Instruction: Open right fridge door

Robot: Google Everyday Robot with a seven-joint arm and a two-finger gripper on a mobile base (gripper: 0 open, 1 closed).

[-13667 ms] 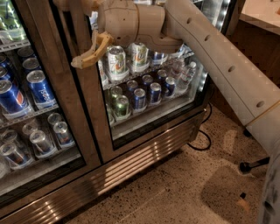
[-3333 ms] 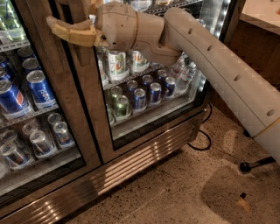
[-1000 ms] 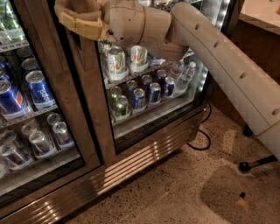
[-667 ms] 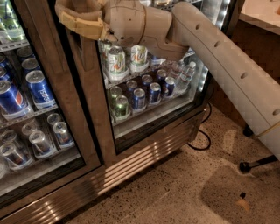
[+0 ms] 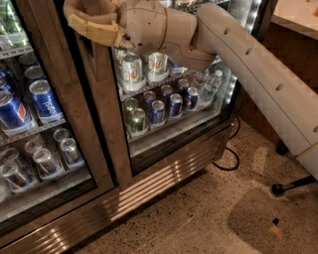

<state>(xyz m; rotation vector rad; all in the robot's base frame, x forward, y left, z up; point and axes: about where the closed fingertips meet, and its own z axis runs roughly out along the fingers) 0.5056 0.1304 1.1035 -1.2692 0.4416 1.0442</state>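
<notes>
1. Right fridge door (image 5: 107, 124), centre of the frame: behind its glass, the upper shelf holds two pale green-and-white cans (image 5: 144, 67) side by side. The shelf below carries rows of dark blue and green cans (image 5: 159, 111) standing upright, with clear water bottles further right.
2. Left door (image 5: 54, 74), left of the frame: blue Pepsi cans (image 5: 44, 101) stand on the middle shelf, silver-topped cans (image 5: 47, 161) on the one beneath, and green bottles (image 5: 12, 25) at the upper left corner.
3. The pincer (image 5: 74, 15) sits at the upper left of the frame, right at the top of the right fridge door's left-hand frame bar, over the dark strip between the two doors. It is closed. The pale arm (image 5: 258, 79) crosses in front of the glass from the right edge.
4. The right fridge door stands upright, its long axis running top to bottom of the frame, leaning slightly; the glass faces the camera. A bright light strip (image 5: 231, 84) runs down its right side.
5. Below, a steel vent grille (image 5: 149, 186) meets the speckled floor (image 5: 198, 223), where a black cable (image 5: 226, 161) loops.
</notes>
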